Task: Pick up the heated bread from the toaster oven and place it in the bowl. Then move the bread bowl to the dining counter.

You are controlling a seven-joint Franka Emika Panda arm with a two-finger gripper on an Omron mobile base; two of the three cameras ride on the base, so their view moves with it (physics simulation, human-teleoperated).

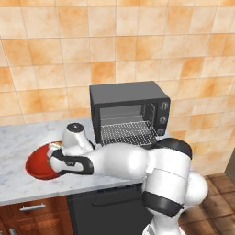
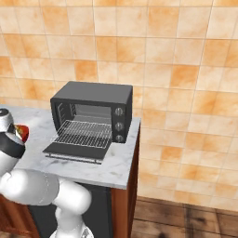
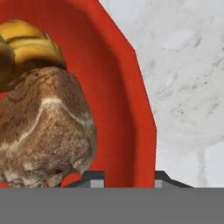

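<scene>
The red bowl [image 3: 118, 87] sits on the marble worktop, left of the toaster oven [image 1: 128, 112], and also shows in the base views [image 1: 36, 164] [image 2: 23, 133]. In the bowl lie the golden-orange heated bread [image 3: 30, 43] and, closer to the camera, a darker brown bread lump [image 3: 43, 127]. My gripper [image 3: 127, 177] reaches down at the bowl's near right side. Its fingertips [image 3: 97, 178] stand on either side of the bowl's wall and are shut on it. The oven door hangs open and its wire rack [image 1: 127, 133] is bare. The dining counter is out of view.
The marble worktop [image 1: 18, 137] ends at a front edge above a brown drawer [image 1: 32, 209] and a black appliance front [image 1: 110, 211]. An orange tiled wall [image 1: 69, 46] stands behind. The worktop's right end [image 2: 132, 158] drops to a wooden floor.
</scene>
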